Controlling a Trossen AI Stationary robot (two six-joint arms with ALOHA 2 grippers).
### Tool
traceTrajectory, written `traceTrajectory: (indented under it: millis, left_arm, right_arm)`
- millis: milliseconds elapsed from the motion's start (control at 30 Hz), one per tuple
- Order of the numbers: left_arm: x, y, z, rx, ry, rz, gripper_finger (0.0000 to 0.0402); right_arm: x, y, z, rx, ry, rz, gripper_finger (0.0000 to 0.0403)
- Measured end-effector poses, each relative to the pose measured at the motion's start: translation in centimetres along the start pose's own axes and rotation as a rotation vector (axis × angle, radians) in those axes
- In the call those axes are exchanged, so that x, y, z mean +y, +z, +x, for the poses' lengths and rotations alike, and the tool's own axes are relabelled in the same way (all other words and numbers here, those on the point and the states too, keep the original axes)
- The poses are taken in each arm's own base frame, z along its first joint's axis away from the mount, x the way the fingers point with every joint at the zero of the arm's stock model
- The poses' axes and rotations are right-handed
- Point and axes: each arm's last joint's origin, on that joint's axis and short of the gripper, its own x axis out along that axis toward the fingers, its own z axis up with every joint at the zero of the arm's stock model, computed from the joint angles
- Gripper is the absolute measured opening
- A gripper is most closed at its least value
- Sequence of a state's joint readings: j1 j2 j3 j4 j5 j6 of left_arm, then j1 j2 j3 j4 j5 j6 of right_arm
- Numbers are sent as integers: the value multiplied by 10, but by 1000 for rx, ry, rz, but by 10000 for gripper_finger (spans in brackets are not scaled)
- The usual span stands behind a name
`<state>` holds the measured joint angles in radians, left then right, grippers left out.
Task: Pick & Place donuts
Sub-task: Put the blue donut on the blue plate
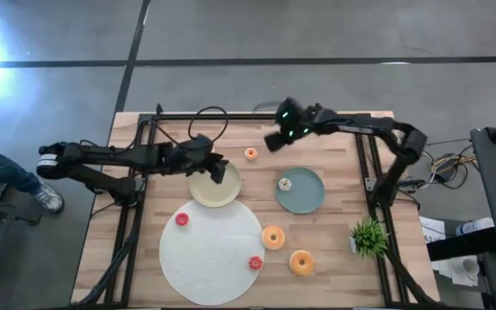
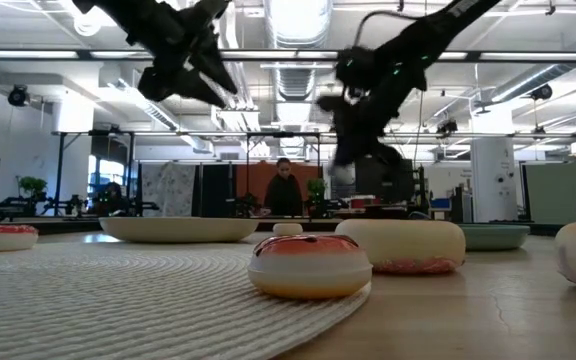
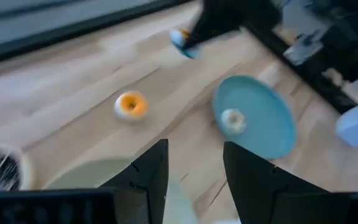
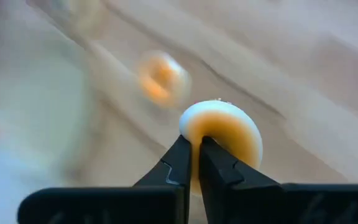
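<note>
From above, the right gripper (image 1: 275, 140) hangs over the table (image 1: 334, 258) toward twelve o'clock, just right of a small orange donut (image 1: 251, 153), while the left gripper (image 1: 220, 171) waits over the twelve o'clock rim of the beige plate (image 1: 207, 191). The teal plate (image 1: 308, 196) at about two o'clock from centre carries one pale donut (image 1: 285, 183); two red donuts (image 1: 182, 219) lie on the white mat (image 1: 205, 258), and two orange ones sit at the mat's three and four o'clock sides, with a small plant (image 1: 368, 236) beyond. At table height both arms show raised above the plates. The left wrist camera shows its fingers (image 3: 151, 174) parted and empty, looking toward the teal plate. The right wrist camera shows its fingers (image 4: 180, 165) clenched together on the edge of an orange-and-white donut (image 4: 229, 127), carried clear of the wood. The step in hand appears to be the lift after a pick; next, the right arm likely needs to carry this donut over a plate, lower, and let go without it slipping from so narrow a pinch.
</note>
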<state>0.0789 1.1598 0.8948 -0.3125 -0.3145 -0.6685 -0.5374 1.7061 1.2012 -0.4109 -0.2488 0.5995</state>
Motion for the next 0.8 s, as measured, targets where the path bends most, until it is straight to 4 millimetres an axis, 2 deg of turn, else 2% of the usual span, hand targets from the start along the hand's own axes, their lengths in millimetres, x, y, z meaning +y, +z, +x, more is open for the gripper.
traceTrajectory:
  millis: [133,300,400,500,667,800]
  left_arm:
    - [-6,3,7,-98,-66,31,127]
    - [-5,3,25,-309,-123,-81,127]
    - [-5,4,36,-412,-144,-110,129]
    - [-9,4,47,-469,-152,-26,135]
    - [-25,11,66,-485,-83,194,165]
    - [-32,18,78,-509,29,200,194]
  right_arm:
    - [2,11,-36,-252,345,169,11]
    - [2,-5,-61,-417,653,342,12]
    - [3,-19,-62,-440,715,426,12]
    - [9,-30,-58,-406,730,447,12]
    - [23,-38,-57,-417,754,430,13]
    - [26,-40,-57,-434,745,429,13]
